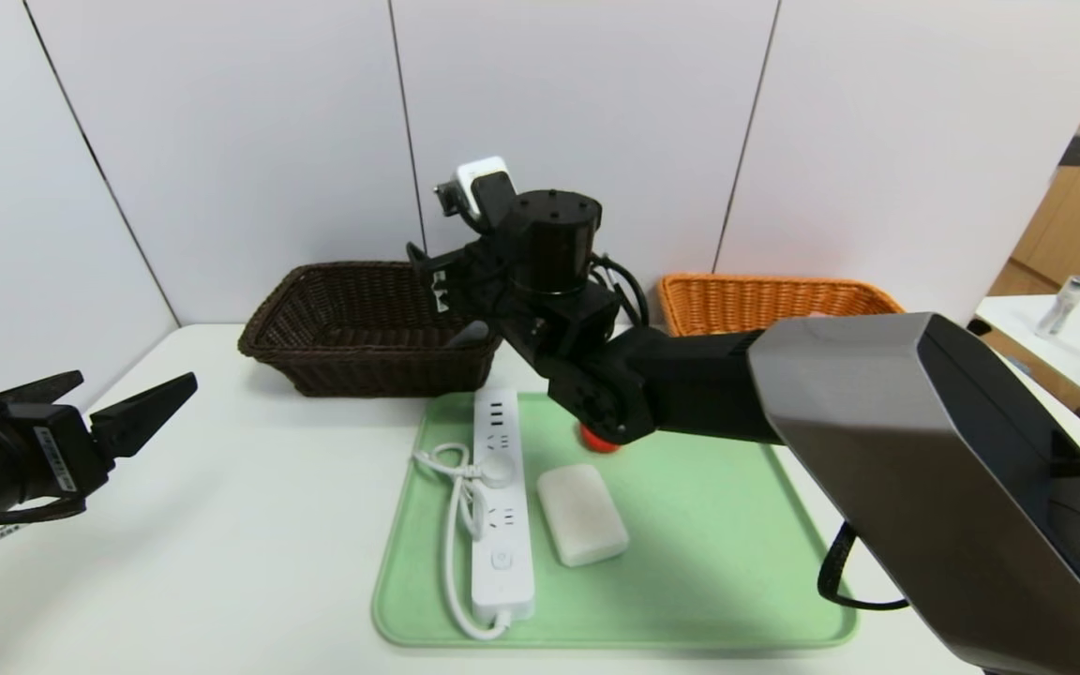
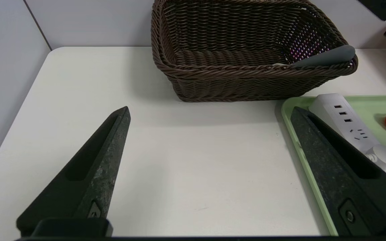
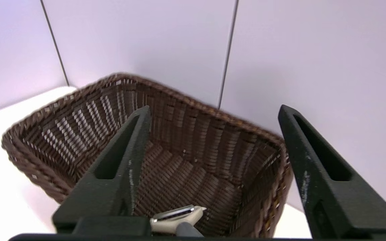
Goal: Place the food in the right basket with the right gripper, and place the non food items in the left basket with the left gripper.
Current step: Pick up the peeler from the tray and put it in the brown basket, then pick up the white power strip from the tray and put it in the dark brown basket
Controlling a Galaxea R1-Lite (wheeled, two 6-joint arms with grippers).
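Observation:
My right gripper hangs open and empty over the near right corner of the brown left basket; in its wrist view the basket lies below the spread fingers. A peeler with a white head and grey handle lies in that basket, its handle resting on the rim. My left gripper is open and empty above the table at the left. On the green tray lie a white power strip, a white rounded block and a red object, partly hidden by my right arm.
The orange right basket stands at the back right, behind my right arm. The power strip's cord loops along the tray's left side. A wall runs close behind both baskets. A side table stands at the far right.

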